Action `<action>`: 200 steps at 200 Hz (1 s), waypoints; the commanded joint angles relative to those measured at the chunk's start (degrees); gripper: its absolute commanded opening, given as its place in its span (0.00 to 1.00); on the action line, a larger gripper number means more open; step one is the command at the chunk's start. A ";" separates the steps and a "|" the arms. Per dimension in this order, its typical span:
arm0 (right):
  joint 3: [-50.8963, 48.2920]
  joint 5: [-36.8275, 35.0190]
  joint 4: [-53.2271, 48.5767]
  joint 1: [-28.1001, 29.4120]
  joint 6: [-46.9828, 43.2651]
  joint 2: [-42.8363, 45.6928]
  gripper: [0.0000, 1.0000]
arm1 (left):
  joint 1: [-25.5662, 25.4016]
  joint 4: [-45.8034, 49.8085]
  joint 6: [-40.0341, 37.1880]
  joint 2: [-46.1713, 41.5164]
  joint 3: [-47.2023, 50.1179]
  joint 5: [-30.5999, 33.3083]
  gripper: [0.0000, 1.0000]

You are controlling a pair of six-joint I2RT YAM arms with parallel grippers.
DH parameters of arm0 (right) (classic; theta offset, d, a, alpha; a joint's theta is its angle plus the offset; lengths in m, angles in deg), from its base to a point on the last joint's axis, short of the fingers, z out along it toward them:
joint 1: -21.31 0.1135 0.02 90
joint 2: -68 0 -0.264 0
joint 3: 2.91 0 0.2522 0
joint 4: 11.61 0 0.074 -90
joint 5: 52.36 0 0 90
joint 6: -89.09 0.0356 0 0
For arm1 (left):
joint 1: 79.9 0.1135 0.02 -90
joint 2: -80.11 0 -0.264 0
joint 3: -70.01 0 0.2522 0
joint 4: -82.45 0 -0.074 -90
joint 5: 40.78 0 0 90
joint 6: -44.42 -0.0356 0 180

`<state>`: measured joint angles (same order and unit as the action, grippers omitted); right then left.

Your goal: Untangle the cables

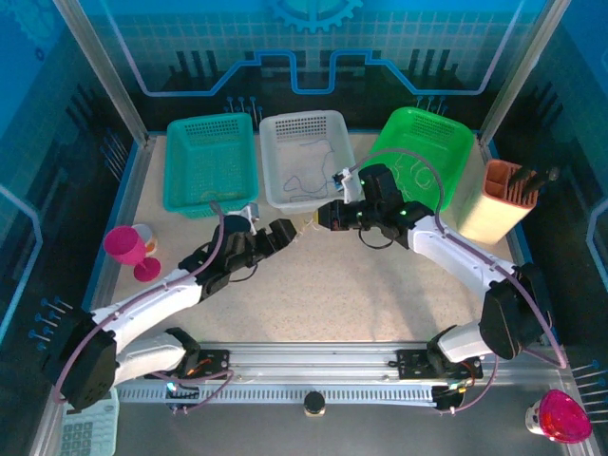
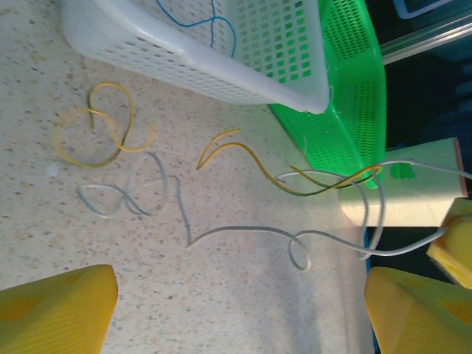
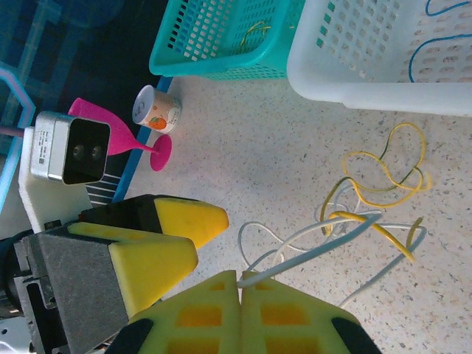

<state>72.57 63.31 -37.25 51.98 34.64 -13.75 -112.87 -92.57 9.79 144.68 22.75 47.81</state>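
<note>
Left fingers: spread wide with nothing between them, poised over the desk just in front of the white basket.
Right fingers: closed on the white cable, pinching it at their tips.
Cables: 2 thin wires on the desk between the 2 arms, near the white basket's front wall.
Yellow cable: loose loops lying flat; a further stretch rises and crosses the white cable.
White cable, course: a small curl beside the yellow loops, then a long strand lifted toward the right fingers.
Blue wire: inside the white basket.
Teal basket, green basket: flank the white basket.
</note>
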 commanded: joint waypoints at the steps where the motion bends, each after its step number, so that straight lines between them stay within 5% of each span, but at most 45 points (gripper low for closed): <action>1: -0.72 1.65 1.62 -0.59 -0.22 0.45 0.00 | -0.45 -5.03 3.95 1.61 -0.49 -3.07 0.87; 124: -2.78 1.58 2.72 -0.62 0.48 1.55 0.00 | -4.71 -22.65 19.52 10.63 4.46 4.80 0.73; 200: -3.55 2.07 3.99 -0.58 1.19 1.59 0.00 | -5.37 -34.60 30.08 14.15 7.31 7.32 0.76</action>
<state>69.68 63.86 -34.71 51.94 35.15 -13.58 -117.59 -120.59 35.76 157.45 29.77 53.56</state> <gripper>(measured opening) 0.064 0.742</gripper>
